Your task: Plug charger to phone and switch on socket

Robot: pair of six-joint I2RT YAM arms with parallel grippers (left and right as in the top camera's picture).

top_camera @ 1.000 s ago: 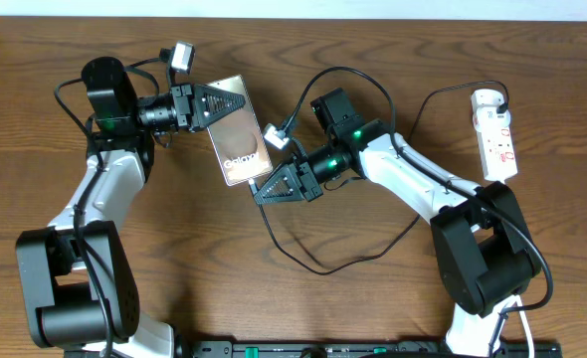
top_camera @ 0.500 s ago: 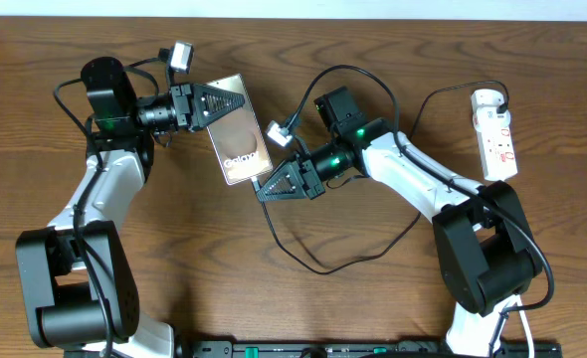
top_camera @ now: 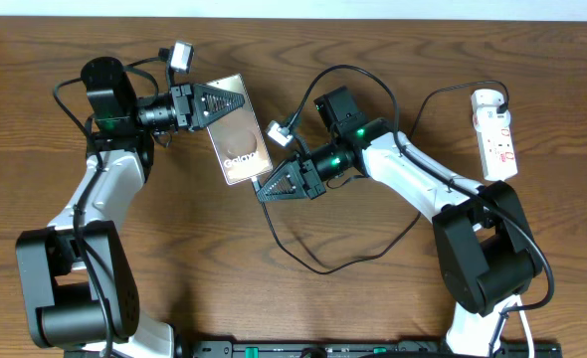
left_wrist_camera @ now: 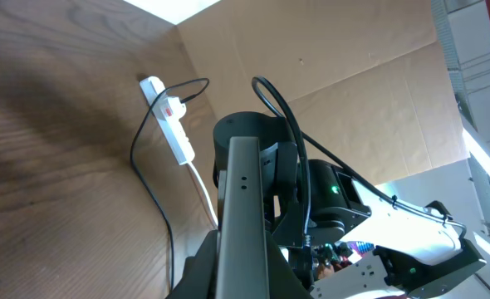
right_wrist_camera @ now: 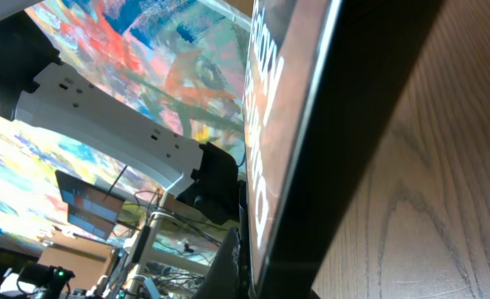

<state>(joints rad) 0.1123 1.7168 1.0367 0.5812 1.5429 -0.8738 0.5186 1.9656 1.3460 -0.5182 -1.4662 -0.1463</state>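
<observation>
The phone (top_camera: 242, 139), glossy brown with "Galaxy" lettering, is held tilted above the table. My left gripper (top_camera: 236, 99) is shut on its top end. In the left wrist view its grey edge (left_wrist_camera: 243, 208) runs up between the fingers. My right gripper (top_camera: 262, 193) is shut at the phone's bottom corner, where the thin black charger (top_camera: 318, 267) cable ends. The plug tip is hidden. In the right wrist view the phone (right_wrist_camera: 328, 124) covers the middle of the frame just past my fingers (right_wrist_camera: 266, 278). The white socket (top_camera: 495, 134) lies at the far right.
The charger cable loops over the table's middle toward the socket, which also shows in the left wrist view (left_wrist_camera: 172, 124) with its white lead. A thicker robot cable (top_camera: 348, 72) arcs above the right arm. The arm bases stand at the lower left and lower right.
The right gripper has shifted very slightly to the right at the phone's bottom end. The left gripper and the phone have not moved.
</observation>
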